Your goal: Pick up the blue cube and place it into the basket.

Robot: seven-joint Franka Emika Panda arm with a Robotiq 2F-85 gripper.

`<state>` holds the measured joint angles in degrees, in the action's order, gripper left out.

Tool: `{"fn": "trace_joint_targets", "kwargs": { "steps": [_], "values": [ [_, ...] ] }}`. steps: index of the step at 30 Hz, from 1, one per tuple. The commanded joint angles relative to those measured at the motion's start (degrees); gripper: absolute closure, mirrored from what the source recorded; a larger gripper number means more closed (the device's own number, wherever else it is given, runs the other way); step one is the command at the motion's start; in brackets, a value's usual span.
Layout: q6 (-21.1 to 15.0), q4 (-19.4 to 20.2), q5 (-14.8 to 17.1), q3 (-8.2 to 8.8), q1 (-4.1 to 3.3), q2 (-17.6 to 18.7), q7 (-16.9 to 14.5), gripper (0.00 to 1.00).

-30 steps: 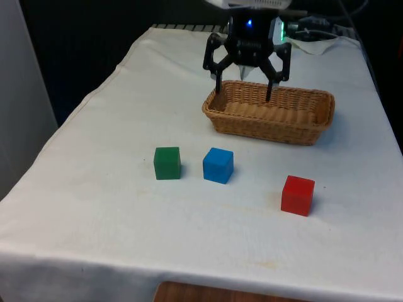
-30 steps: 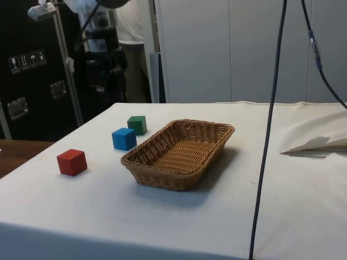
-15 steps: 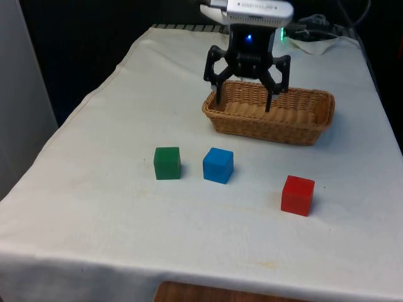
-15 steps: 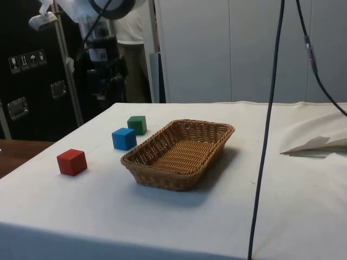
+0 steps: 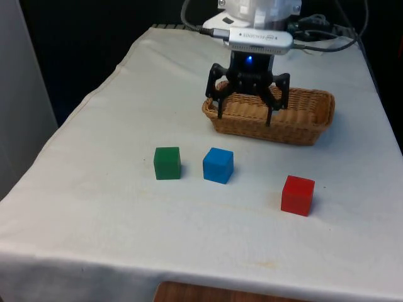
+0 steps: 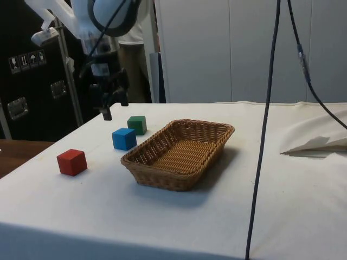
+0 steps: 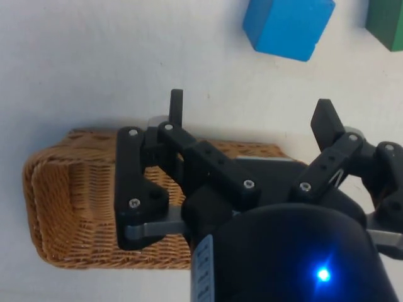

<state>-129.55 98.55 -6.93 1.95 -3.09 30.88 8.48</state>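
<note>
Front view: your gripper (image 5: 245, 116), jaws spread and empty, has dropped lower but not come forward toward the cube (image 5: 218, 165), which sits untouched mid-table. Approach underway, no grasp yet.

White arm (image 5: 258, 12), black linkage-fingered gripper (image 5: 244, 118).
</note>
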Motion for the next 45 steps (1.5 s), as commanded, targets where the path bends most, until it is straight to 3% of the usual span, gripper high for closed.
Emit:
{"fn": "trace_joint_targets", "kwargs": {
  "steps": [1,19,34,35,44,45],
  "values": [
    [-1.15,0.4,-0.11,0.0,-0.17,0.17,0.4,0.0],
    [-6.76,0.69,-0.29,0.17,-0.46,4.93,1.09,0.0],
    [-7.45,0.63,0.11,0.69,0.29,6.3,-0.06,0.0],
    [-6.93,0.69,0.0,0.86,0.06,6.13,0.17,0.0],
    [-7.33,0.4,0.17,1.72,0.92,6.93,-1.03,0.0],
    [-6.99,0.57,0.0,1.89,0.63,6.76,-0.69,0.0]
  ]
}}
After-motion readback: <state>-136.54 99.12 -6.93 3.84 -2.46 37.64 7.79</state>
